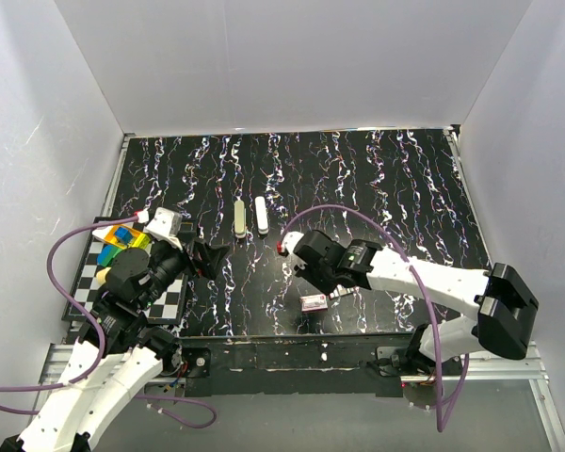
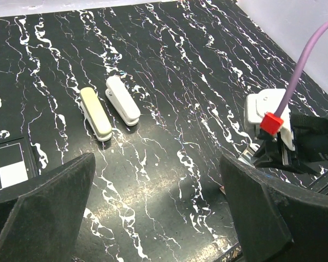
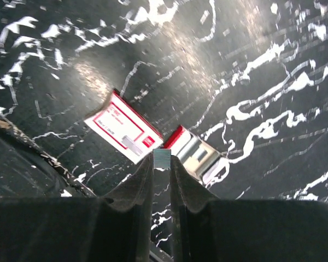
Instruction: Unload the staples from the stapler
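The left arm (image 1: pixel 94 386) and right arm (image 1: pixel 433 282) had white links and black joints. Behind each claw a purple cable (image 2: pixel 302 65) looped off. The left claw (image 2: pixel 156 164) had broad, matte black wedge fingers (image 2: pixel 44 207). The right claw (image 3: pixel 162 161) had slim black fingers (image 3: pixel 136 191) tapering tipward. Just behind it sat a white block (image 2: pixel 262 106), with a red tag (image 2: pixel 271 123) on the cable. Far behind it, one joint (image 1: pixel 504 311) was bulky, black and boxy.
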### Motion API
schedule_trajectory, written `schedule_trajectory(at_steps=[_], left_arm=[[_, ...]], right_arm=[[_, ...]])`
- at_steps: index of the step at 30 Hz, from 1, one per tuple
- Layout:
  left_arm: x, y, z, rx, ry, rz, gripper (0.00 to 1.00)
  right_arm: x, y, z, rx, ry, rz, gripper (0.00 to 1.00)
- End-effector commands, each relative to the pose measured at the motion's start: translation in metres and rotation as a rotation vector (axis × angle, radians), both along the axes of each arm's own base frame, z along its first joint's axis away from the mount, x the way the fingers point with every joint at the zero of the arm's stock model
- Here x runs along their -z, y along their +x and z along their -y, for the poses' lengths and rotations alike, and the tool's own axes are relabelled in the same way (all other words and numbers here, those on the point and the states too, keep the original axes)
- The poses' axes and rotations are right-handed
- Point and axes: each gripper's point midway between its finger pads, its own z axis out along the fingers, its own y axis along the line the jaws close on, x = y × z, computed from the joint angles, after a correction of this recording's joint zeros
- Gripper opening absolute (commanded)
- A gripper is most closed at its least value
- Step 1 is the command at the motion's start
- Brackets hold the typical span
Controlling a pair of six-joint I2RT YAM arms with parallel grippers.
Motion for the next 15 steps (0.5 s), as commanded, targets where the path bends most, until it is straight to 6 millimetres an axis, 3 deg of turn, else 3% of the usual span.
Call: schedule_trajectory(at_steps=[1, 7, 15], left_arm=[[0.004, 0.002, -0.002, -0.017, 0.007, -0.016, 0.98], [0.003, 0.002, -0.002, -0.016, 0.006, -0.015, 0.98], [0.003, 0.002, -0.003, -0.017, 0.005, -0.012, 0.98]], right_arm=[[0.004, 0.004, 0.028, 0.223, -0.012, -0.020, 0.12], [0.012, 0.010, 0.045, 0.395, 0.029, -0.056, 0.12], [0.031, 0.009, 0.053, 0.482, 0.031, -0.105, 0.12]])
